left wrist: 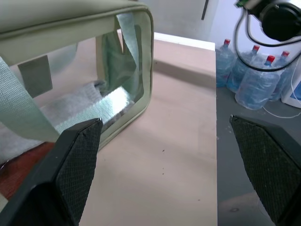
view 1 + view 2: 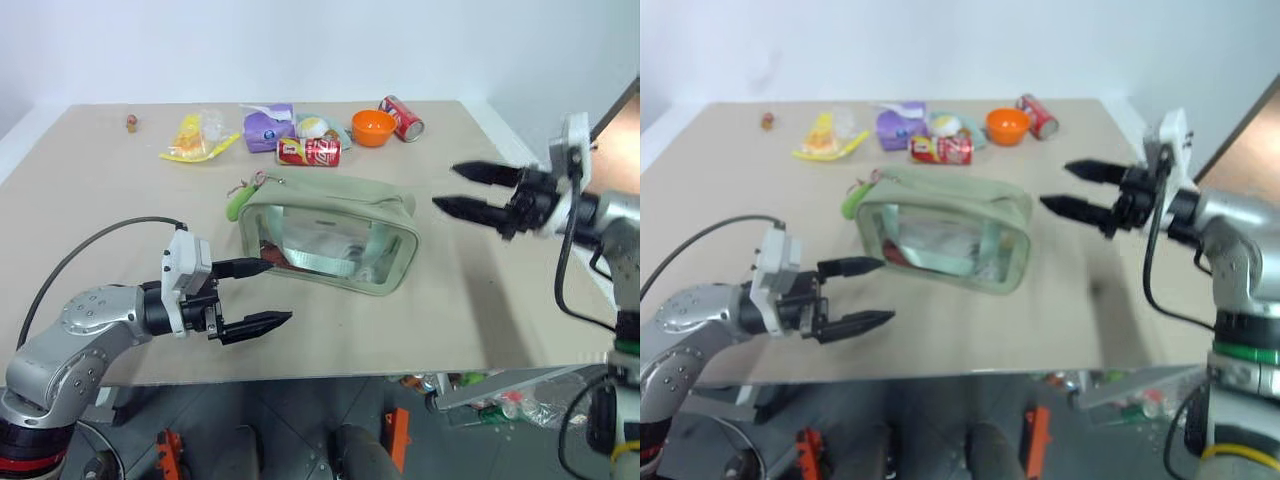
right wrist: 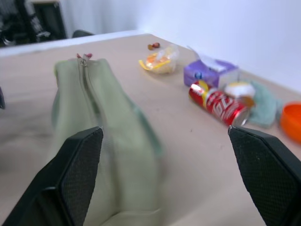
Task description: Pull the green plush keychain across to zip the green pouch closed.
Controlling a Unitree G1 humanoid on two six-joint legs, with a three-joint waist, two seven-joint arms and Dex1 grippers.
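The green pouch (image 2: 330, 240) stands on the table's middle, a pale sage fabric box with its clear window toward me. At its left end the lime-green plush keychain (image 2: 237, 203) hangs from the zipper pull and lies on the table. My left gripper (image 2: 278, 292) is open and empty, just in front of the pouch's left front corner, level and pointing right. Off the pouch's right end, my right gripper (image 2: 446, 187) is raised above the table. It is open and empty and points left at the pouch. In the right wrist view the zipper line (image 3: 86, 80) runs along the pouch top.
Along the table's back stand a lying red can (image 2: 308, 151), an orange bowl (image 2: 372, 127), a second red can (image 2: 402, 118), a purple packet (image 2: 268, 128) and a yellow wrapper (image 2: 195, 140). The table's front edge (image 2: 330, 375) is close below my left gripper.
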